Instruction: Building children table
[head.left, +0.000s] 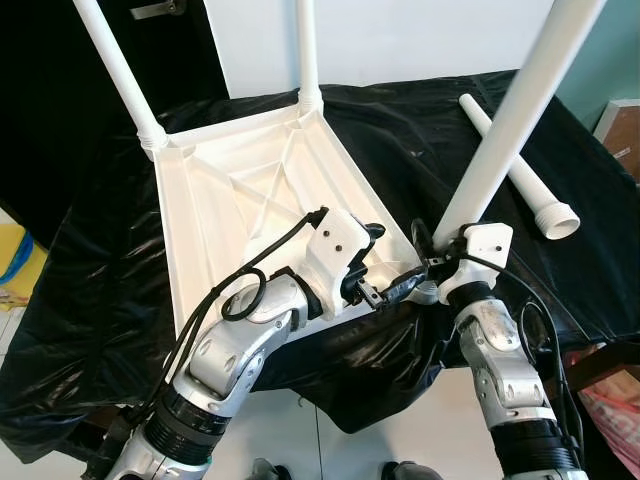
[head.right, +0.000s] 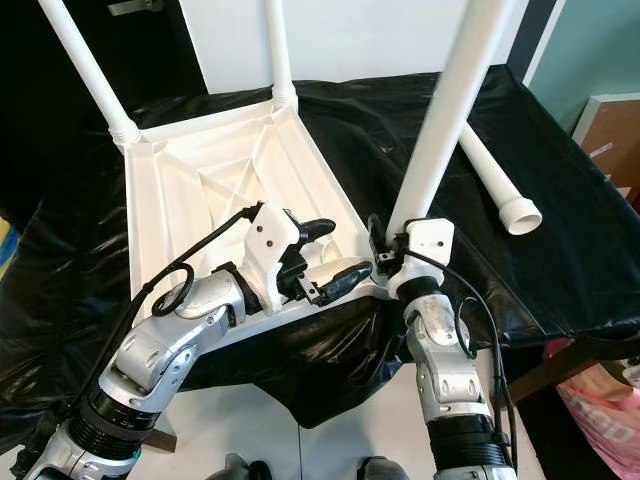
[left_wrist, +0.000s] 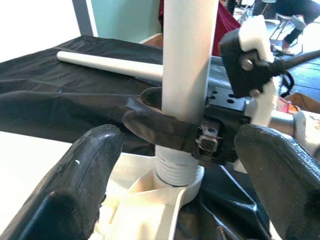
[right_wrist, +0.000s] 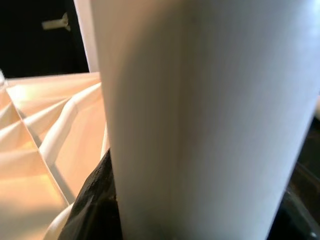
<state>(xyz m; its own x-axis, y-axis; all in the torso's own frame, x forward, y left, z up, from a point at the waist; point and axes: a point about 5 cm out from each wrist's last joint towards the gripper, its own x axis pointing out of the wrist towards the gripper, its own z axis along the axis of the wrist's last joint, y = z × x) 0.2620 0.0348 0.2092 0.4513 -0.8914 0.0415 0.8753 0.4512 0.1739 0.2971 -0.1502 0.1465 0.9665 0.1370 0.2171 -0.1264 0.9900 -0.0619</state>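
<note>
At the near corner of the upturned white tabletop (head.left: 240, 200), the right tool (head.left: 420, 262) is pinching the base of a leg (head.left: 510, 120). Beside it, the left tool (head.left: 375, 265) is spread. Farther off, a loose leg (head.left: 515, 170) lies on the black-covered bench (head.left: 420, 130).

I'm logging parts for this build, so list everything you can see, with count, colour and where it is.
table top: one, white, upside down on the black cover, ribbed underside up.
fitted legs: three, white, standing in corner sockets; two at the far corners, one at the near right corner.
loose leg: one, white, lying on the cover to the right.
black cover: one, black, glossy, draped over the work surface.
left gripper: one, black fingers open, at the table top's near edge beside the near leg.
right gripper: one, black fingers clasped around the near leg just above its socket.
</note>
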